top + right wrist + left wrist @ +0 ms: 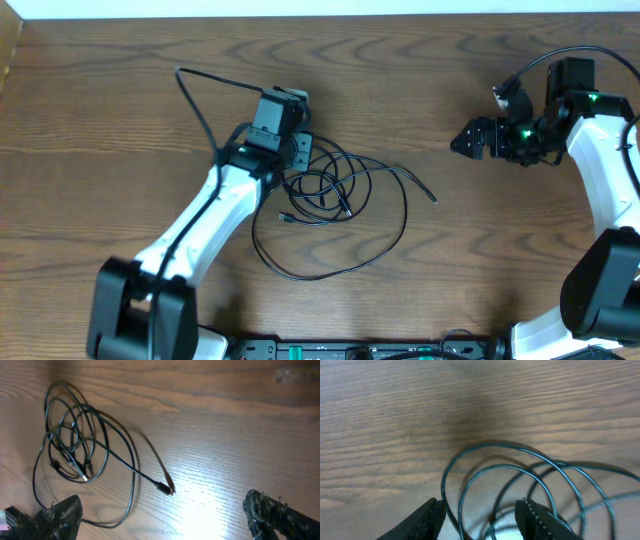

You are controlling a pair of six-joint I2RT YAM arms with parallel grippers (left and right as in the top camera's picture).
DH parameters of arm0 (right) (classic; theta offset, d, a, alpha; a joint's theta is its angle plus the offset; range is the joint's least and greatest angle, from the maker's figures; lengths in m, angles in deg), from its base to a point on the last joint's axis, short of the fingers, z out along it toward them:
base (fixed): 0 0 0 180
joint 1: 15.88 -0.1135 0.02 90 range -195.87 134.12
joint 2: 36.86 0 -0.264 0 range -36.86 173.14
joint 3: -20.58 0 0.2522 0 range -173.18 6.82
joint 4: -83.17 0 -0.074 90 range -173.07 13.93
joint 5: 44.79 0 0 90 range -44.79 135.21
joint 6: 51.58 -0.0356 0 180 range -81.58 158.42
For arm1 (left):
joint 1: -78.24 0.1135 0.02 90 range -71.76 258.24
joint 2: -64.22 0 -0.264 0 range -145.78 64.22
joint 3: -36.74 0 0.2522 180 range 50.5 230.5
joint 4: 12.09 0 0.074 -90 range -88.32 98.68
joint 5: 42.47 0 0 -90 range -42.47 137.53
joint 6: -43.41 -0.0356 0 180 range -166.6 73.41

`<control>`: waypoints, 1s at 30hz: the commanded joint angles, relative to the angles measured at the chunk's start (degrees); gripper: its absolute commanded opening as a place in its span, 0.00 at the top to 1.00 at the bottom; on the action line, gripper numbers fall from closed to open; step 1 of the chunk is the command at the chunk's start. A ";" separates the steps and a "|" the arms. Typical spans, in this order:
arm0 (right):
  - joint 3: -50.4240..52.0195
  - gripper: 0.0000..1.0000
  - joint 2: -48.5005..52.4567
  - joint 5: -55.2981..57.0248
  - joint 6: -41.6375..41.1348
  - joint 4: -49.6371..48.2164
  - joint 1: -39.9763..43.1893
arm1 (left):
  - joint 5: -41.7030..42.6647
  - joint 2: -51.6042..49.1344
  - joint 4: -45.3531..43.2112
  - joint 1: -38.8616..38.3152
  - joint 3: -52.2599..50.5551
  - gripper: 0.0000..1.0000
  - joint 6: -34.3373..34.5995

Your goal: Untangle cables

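The black cable [345,195] lies in loose tangled loops at the table's middle, with one plug end [434,200] trailing right. It also shows in the right wrist view [95,440], its plug [165,488] near the jaws. My left gripper [300,150] is over the loops' upper left edge. In the left wrist view it is open [481,506], with black loops [520,467] running between its jaws. A pale patch low between them may be the white cord; I cannot tell. My right gripper [462,140] is open and empty [162,510], well to the right of the cables.
The wooden table [480,260] carries only the cables. A thicker black arm wire [195,95] arcs out to the left of the left arm. The table's far edge [320,14] runs along the top.
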 commanded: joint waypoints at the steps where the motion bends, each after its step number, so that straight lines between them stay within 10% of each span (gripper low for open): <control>1: 0.04 0.01 -0.55 1.22 -0.63 0.74 -0.15 | -4.26 -3.89 -2.10 0.24 0.87 0.49 -0.59; 30: 0.04 0.01 -0.55 1.20 -2.56 2.80 -0.22 | 3.80 -18.62 -10.73 1.81 0.87 0.64 -1.03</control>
